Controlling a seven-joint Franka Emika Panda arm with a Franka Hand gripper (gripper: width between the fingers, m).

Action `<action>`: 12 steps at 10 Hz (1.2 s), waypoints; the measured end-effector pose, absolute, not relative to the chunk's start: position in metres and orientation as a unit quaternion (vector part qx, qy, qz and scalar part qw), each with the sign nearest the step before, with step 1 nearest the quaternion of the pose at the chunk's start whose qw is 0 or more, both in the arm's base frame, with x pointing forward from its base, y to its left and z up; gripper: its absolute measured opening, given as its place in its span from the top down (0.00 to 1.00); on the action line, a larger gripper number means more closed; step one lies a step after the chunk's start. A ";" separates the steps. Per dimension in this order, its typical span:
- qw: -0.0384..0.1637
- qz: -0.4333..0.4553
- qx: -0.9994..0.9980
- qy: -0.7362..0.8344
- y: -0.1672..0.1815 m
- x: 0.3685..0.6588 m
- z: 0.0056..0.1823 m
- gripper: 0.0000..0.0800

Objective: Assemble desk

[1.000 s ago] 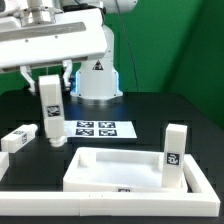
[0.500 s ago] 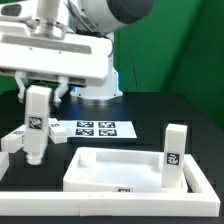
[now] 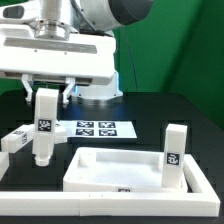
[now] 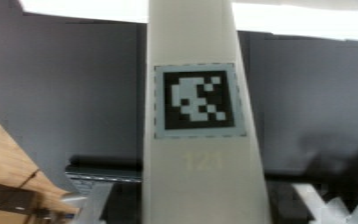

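Near the left edge of the surface (image 3: 195, 112), a lying leg (image 3: 20, 138) is recorded. Just beside it, the held leg (image 3: 43, 128) is gripped upright at its upper end by the hand (image 3: 46, 93), which is closed on it. Whether its lower end touches the surface cannot be told. Its tag (image 4: 201, 100) is seen in the wrist view. The marker board (image 3: 95, 128) lies behind the desk top (image 3: 110, 172), which is set at the front edge. A standing leg (image 3: 175, 155) is upright at its right end. The parts are judged light, rigid and smooth, hence liable to slip. Opposite flat faces near an end are judged the soundest hold.
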State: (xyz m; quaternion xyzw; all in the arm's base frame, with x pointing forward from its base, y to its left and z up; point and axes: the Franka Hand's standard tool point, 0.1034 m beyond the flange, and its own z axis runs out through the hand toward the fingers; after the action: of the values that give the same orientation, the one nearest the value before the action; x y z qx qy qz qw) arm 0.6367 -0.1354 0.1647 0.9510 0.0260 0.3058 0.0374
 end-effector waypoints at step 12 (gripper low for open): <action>0.003 0.311 0.950 0.033 -0.079 0.636 0.150 0.64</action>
State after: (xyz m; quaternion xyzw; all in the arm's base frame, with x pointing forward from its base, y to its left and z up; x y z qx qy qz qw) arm 0.6363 -0.0788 0.1500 0.9499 0.0330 0.3109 0.0029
